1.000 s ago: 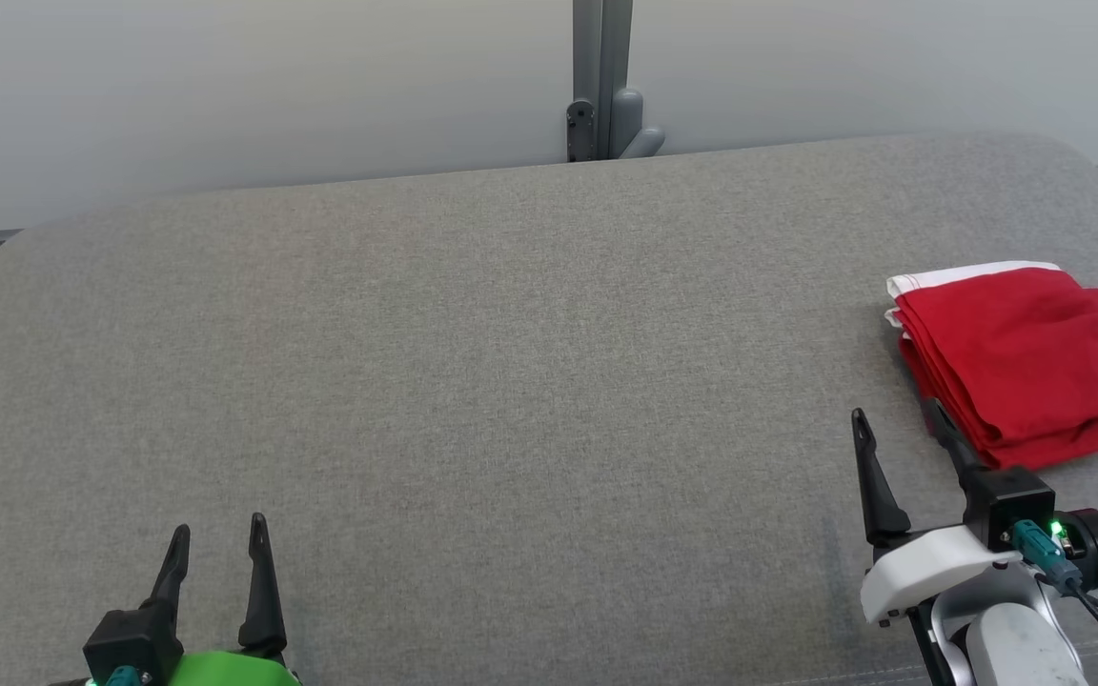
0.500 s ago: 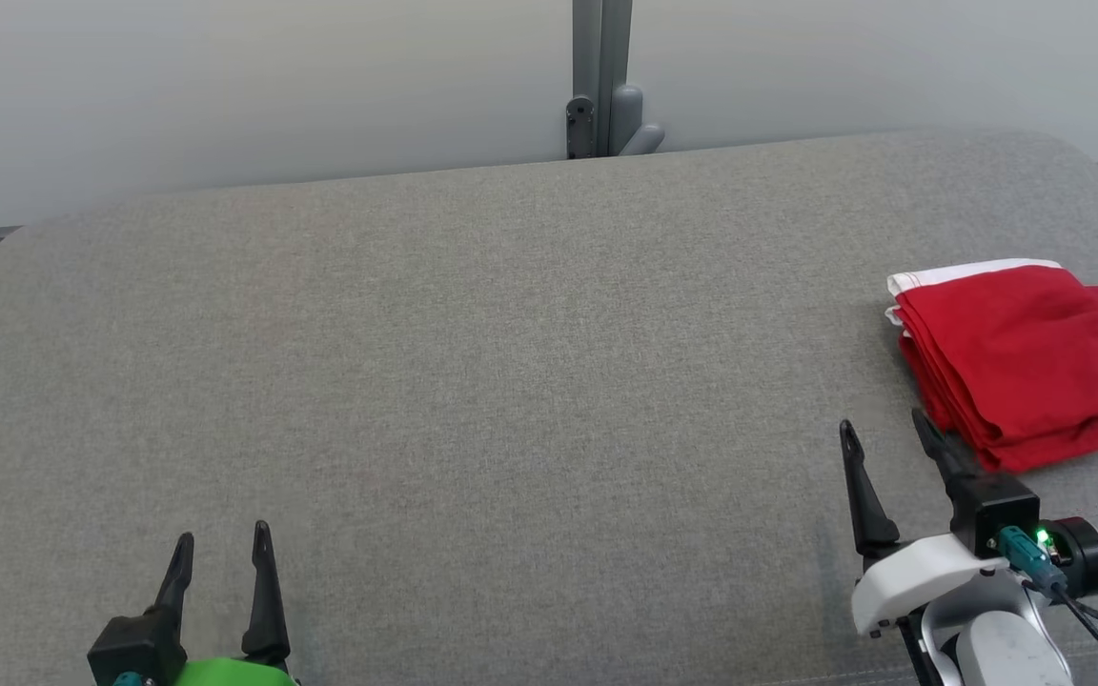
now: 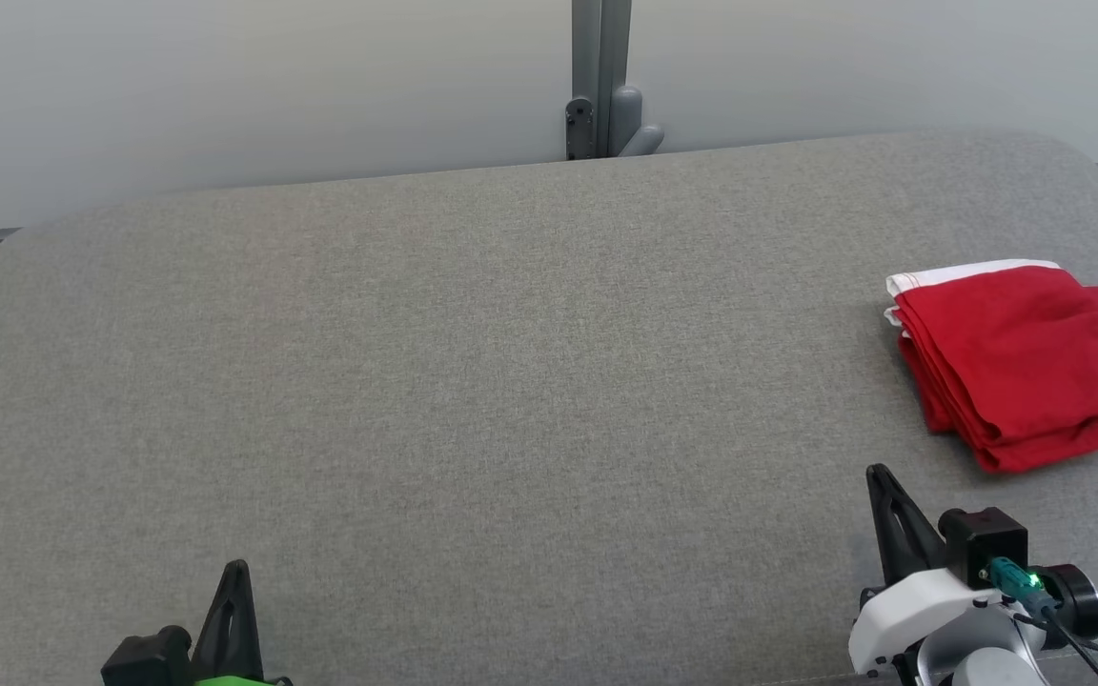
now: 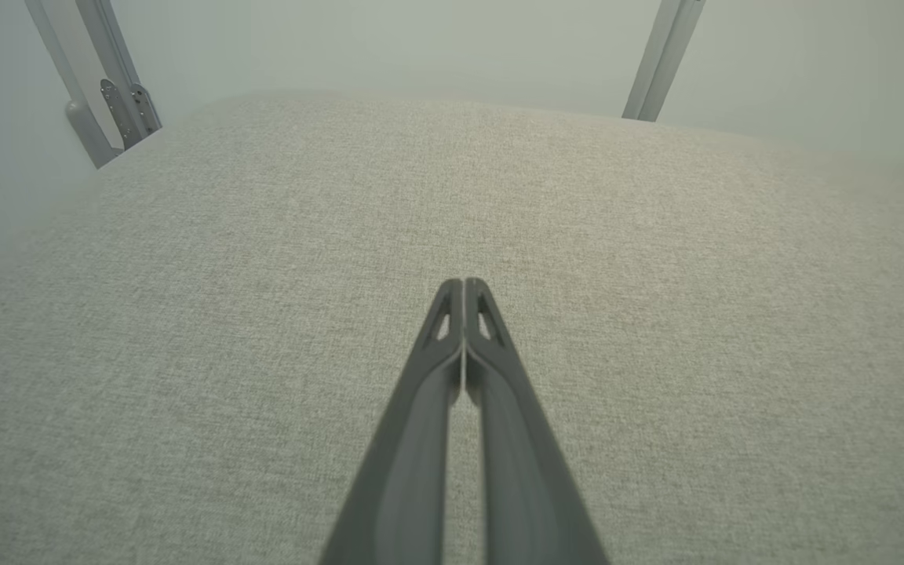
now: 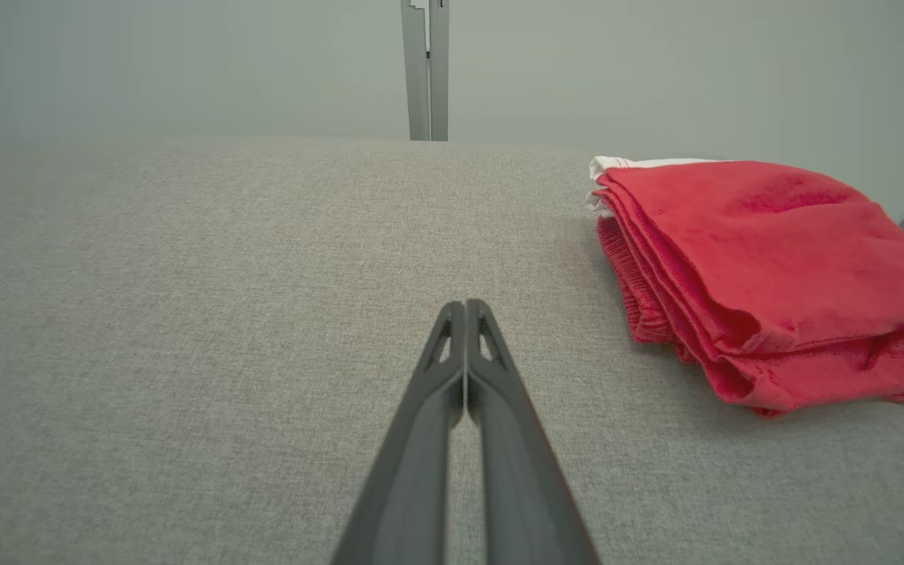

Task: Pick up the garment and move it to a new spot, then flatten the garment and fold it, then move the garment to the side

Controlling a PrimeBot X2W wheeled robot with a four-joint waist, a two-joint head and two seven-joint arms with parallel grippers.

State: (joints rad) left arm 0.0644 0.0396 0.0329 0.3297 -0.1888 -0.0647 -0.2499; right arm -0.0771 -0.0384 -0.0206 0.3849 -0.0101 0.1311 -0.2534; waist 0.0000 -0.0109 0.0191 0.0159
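Lying folded at the right edge of the head view, a red cloth garment with white trim [image 3: 1026, 362] is noted on the grey woven upholstered surface [image 3: 511, 381]. The left gripper [image 3: 234, 570] is recorded at lower left, its two dark fingers pressed together, nothing held. The right gripper [image 3: 881, 474] is recorded at lower right, near the garment but apart from it, fingers likewise pressed together and empty. A grey metal post [image 3: 601, 76] is observed at upper centre.
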